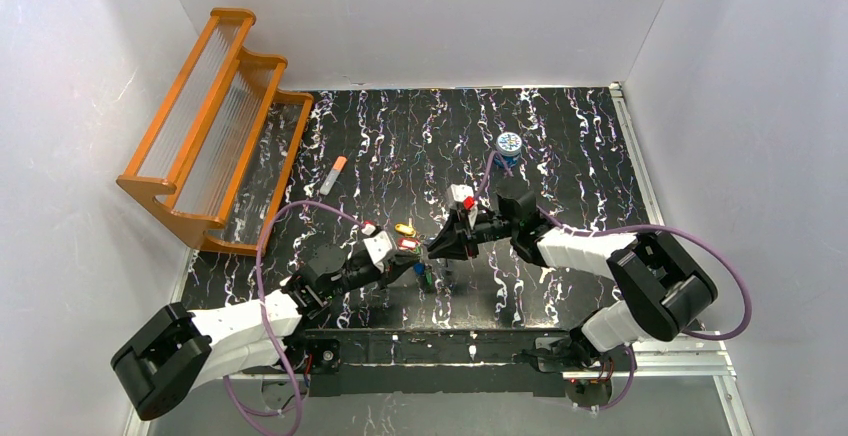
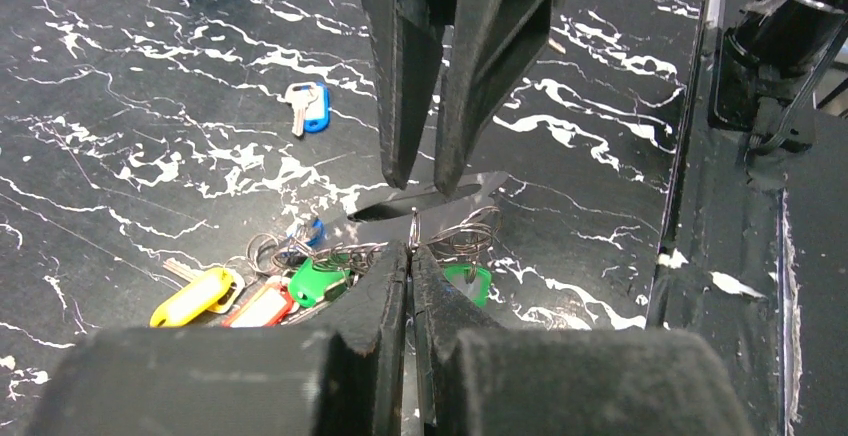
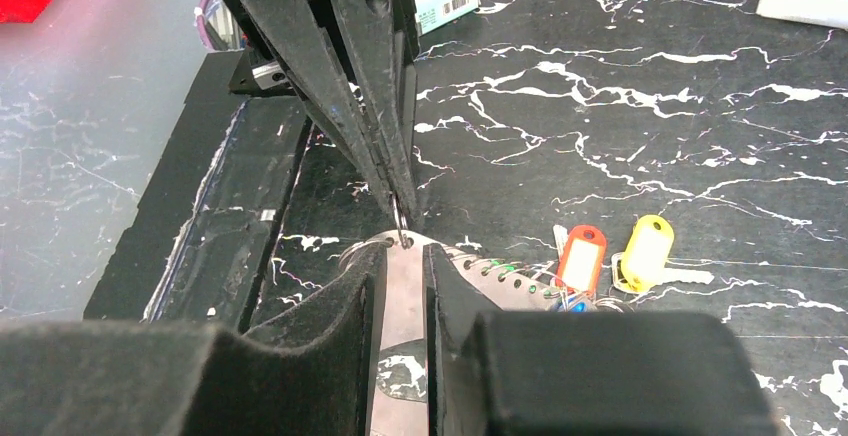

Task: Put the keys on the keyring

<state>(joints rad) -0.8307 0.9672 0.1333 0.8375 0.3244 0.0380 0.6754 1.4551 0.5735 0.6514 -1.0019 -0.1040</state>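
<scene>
Pinching a pale cream-grey, flat metal-plate keyring [image 3: 398, 306] in the right gripper [image 3: 402, 254], jaws pressing on its plate, over the black white-veined table [image 2: 120, 156]. Clamping a thin wire ring [image 2: 413, 222] in the left gripper [image 2: 410, 256], tips meeting the right's. Lying bunched beneath: small metal keys [image 2: 318, 283] with green, blue, yellow and red plastic heads. Lying apart: one blue-headed key [image 2: 308, 106].

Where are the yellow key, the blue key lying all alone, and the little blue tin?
yellow key [image 2: 192, 297]: left wrist view, on its yellow plastic head.
blue key [image 2: 316, 106]: left wrist view, on its blue plastic head.
blue tin [image 1: 510, 142]: top view, on its patterned lid.
</scene>
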